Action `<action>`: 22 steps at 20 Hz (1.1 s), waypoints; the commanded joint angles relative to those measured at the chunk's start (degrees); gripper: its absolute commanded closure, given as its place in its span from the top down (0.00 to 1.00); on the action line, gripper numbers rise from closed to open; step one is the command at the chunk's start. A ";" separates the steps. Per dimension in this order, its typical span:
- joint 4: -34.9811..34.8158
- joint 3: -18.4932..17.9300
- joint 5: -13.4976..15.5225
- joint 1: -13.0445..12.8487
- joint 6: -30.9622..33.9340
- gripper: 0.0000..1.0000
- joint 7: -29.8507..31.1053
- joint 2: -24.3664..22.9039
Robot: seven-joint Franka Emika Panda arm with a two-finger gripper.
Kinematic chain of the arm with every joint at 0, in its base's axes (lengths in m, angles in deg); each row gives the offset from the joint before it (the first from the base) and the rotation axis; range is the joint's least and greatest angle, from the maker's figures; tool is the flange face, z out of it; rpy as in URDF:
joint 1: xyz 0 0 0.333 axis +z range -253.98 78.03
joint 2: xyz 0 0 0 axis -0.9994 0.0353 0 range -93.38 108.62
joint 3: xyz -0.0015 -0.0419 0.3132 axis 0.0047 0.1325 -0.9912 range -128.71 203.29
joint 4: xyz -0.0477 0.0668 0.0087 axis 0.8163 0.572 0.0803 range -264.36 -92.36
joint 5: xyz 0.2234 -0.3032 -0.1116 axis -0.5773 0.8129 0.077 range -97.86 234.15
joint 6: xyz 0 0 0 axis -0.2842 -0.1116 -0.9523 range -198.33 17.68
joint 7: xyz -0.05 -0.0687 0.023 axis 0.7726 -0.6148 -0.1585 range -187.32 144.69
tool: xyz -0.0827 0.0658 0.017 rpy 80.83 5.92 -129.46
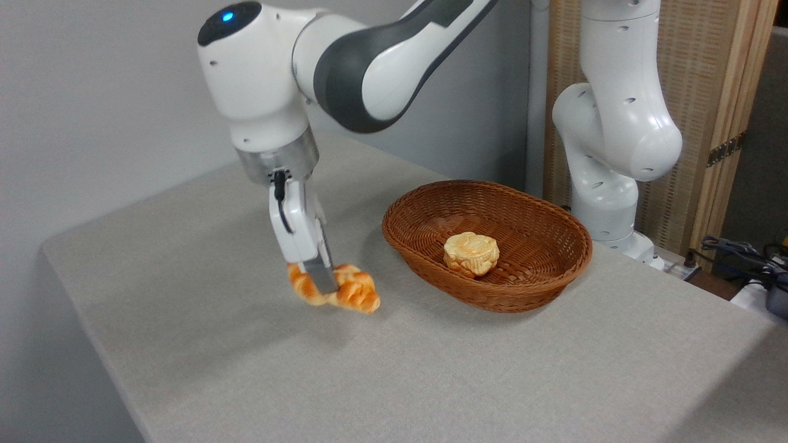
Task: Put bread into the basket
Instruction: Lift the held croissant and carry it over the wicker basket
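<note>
Camera view: 1 arm reaches down over the grey bench (184, 344).
Claw (321, 280): clenched across the middle of the bread (354, 292).
Bread: left of the basket (431, 271), apparently just clear of the bench.
Basket: holds 1 pale bun (471, 253).
Handling: likely light, glossy, maybe slippery; a mid-loaf hold suits it.
Hidden: far finger; contact with the bench unclear.
</note>
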 commanded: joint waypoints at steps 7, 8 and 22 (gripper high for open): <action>-0.04 -0.50 1.02 -0.26 17.28 0.29 -1.56 -8.38; -0.04 -0.50 1.02 -0.26 18.61 0.29 -1.65 -8.65; -0.39 -0.41 -1.00 -0.26 30.58 1.00 -8.68 -9.00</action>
